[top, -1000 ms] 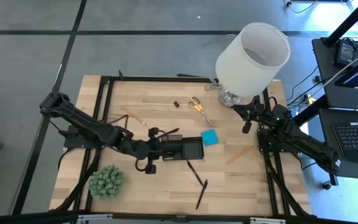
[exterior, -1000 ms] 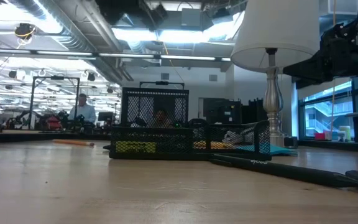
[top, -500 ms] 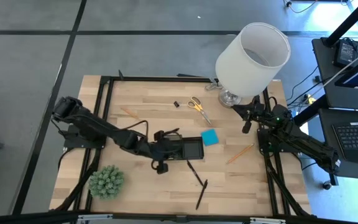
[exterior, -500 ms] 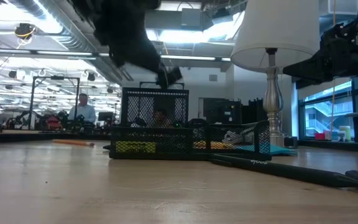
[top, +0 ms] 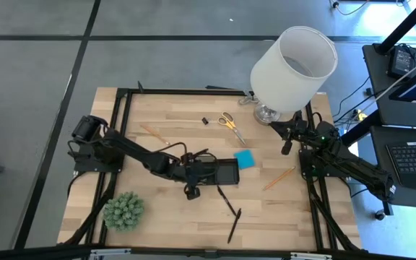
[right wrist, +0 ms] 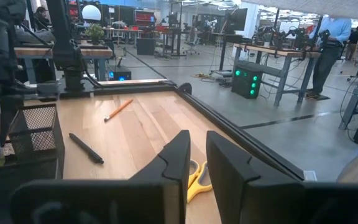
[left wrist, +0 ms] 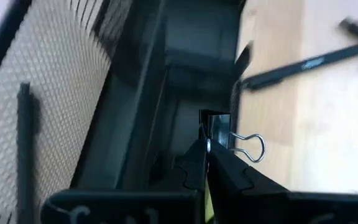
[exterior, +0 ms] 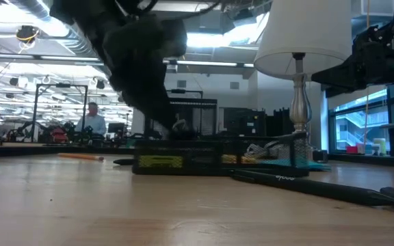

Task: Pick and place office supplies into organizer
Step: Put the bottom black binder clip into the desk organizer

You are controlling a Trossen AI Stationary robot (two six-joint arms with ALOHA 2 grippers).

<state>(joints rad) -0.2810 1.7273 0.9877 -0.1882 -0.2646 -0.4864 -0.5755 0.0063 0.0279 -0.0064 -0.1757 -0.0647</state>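
Note:
The organizer [top: 222, 172], a low black mesh tray, sits mid-table. My left gripper [left wrist: 207, 148] is shut on a small black binder clip [left wrist: 217, 127] just above one of its compartments [left wrist: 185, 124]; in the high view the gripper [top: 196, 178] is at the tray's left end. Loose on the wood lie a blue pad [top: 244, 159], yellow-handled scissors [top: 227, 122], another clip [top: 204, 121], two pencils [top: 153, 133] [top: 279, 178] and three pens [top: 226, 200] [top: 234, 225]. My right gripper [right wrist: 197, 155] waits near the lamp base, its fingers narrowly apart on nothing. My left gripper pinches the binder clip between its two fingertips [left wrist: 224, 163]. The clip's black body [left wrist: 216, 123] juts out past the tips and a silver wire loop [left wrist: 248, 147] sticks out to one side. The fingers slant down from the table's left. The clip hangs clear above the tray floor.
A big white lamp [top: 293, 66] stands at the far right corner. A green spiky plant ball [top: 124, 210] sits at the near left. The tray's tall mesh wall [left wrist: 61, 93] rises close beside my left fingers. People and benches show in the room behind.
My left gripper has come down and toward the table's right, rolling as it went, from above the tray's left end into the tray, staying shut on the clip. In the low view the organizer now stands a little farther right than before.

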